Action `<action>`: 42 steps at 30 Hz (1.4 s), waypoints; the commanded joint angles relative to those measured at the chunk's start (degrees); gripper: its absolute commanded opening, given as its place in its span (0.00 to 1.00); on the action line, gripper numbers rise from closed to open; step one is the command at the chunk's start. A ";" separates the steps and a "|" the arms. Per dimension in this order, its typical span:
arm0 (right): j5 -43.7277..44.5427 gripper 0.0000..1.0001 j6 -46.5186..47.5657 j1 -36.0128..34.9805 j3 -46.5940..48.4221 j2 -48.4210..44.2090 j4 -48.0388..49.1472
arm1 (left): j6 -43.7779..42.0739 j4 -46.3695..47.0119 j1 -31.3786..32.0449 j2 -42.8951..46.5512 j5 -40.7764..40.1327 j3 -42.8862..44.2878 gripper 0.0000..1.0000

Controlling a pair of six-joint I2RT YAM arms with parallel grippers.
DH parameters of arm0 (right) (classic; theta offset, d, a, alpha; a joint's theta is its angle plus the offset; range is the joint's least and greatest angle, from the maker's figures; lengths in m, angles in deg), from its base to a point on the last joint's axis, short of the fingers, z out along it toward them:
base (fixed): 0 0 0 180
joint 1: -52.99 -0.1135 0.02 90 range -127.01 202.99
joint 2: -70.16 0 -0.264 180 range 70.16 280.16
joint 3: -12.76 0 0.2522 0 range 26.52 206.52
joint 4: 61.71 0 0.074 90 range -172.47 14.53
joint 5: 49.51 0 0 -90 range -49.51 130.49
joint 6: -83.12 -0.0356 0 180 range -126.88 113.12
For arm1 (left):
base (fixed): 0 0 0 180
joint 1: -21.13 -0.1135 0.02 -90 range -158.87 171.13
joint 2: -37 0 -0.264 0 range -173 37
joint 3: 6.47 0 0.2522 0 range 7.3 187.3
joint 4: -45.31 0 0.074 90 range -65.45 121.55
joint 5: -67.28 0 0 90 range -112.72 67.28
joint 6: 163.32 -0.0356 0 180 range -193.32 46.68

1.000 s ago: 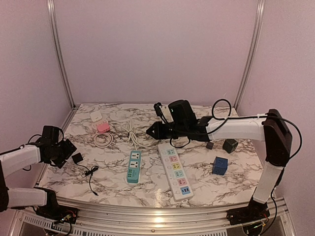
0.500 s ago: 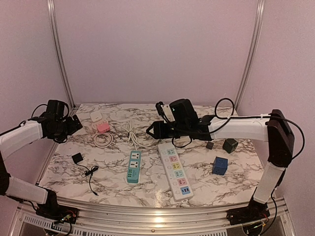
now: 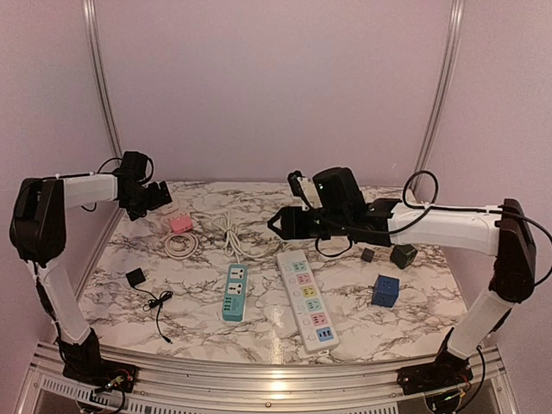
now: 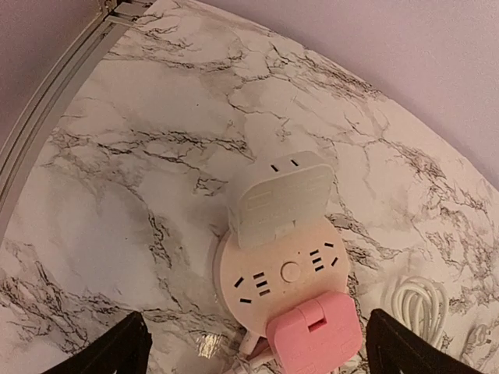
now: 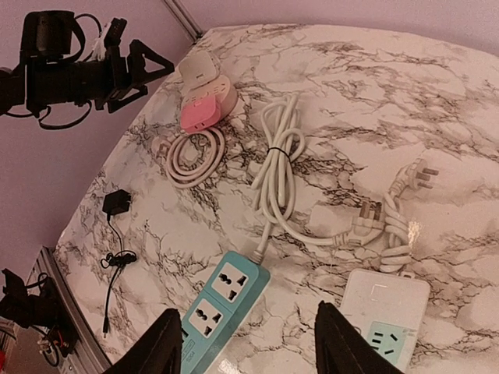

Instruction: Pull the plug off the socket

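Note:
A round cream socket (image 4: pixel 284 273) lies at the table's far left. A white plug (image 4: pixel 281 199) sits in its far side and a pink plug (image 4: pixel 316 335) in its near side. In the top view the white plug (image 3: pixel 168 204) and the pink plug (image 3: pixel 180 223) show just right of my left gripper (image 3: pixel 155 197). My left gripper (image 4: pixel 257 354) is open and empty above the socket, with its fingertips (image 4: pixel 117 351) wide on either side of the pink plug. My right gripper (image 3: pixel 280 222) is open and empty, high over the table's middle (image 5: pixel 249 347).
A teal power strip (image 3: pixel 234 292) and a long white power strip (image 3: pixel 309 299) lie at the front middle. Coiled white cables (image 3: pixel 227 233) lie between the socket and the strips. A black adapter with a thin cable (image 3: pixel 135 278) is at the left. A blue cube (image 3: pixel 385 291) and dark cubes (image 3: pixel 402 255) are at the right.
My left arm has swung from the near left up to the far left, over the round socket. My right arm has drifted slightly right and back.

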 commanded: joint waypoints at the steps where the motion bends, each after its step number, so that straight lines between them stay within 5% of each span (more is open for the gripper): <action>1: 2.54 0.56 -0.17 0.46 -0.69 -3.00 -2.95 | -3.72 -0.37 0.05 -8.13 1.93 6.21 0.99; 19: 6.47 0.56 -0.57 0.66 -3.27 -7.53 -6.45 | -7.36 -4.98 1.28 -26.55 1.63 25.09 0.99; 42: 5.48 0.56 -1.13 1.58 -6.43 -7.01 -3.59 | 11.31 4.17 13.47 -14.38 -3.13 4.10 0.99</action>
